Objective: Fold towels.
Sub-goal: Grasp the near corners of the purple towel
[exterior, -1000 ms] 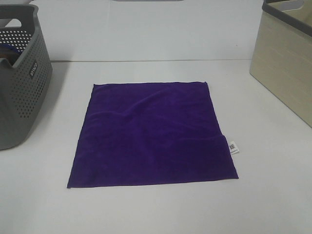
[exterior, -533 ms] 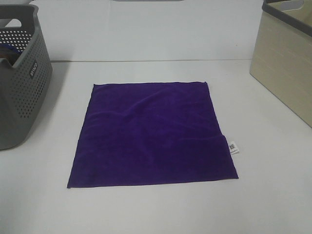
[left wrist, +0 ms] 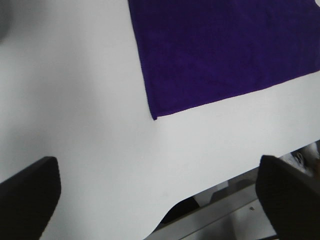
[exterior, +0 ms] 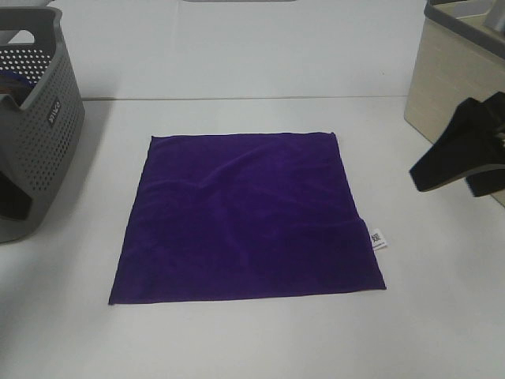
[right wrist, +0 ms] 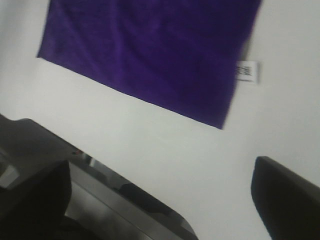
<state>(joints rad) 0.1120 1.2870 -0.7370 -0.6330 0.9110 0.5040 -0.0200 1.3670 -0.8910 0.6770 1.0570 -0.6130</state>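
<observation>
A purple towel (exterior: 248, 217) lies flat and unfolded in the middle of the white table (exterior: 252, 339), with a small white tag (exterior: 377, 237) at its near right edge. My right gripper (exterior: 464, 156) has come in from the right edge, above the table and to the right of the towel. It is open and empty in the right wrist view (right wrist: 160, 170), which shows the towel's tag corner (right wrist: 150, 50). My left gripper (left wrist: 157, 170) is open and empty, over bare table beside the towel's near left corner (left wrist: 153, 117). It shows only as a dark shape (exterior: 14, 197) at the left edge.
A grey perforated basket (exterior: 39, 118) stands at the far left. A beige bin (exterior: 454, 103) with a dark rim stands at the far right, just behind my right gripper. The table's front edge (left wrist: 210, 205) shows in both wrist views.
Both arms have come into the high view: the right gripper from the right edge, a dark shape of the left one by the basket. The towel has not moved.
</observation>
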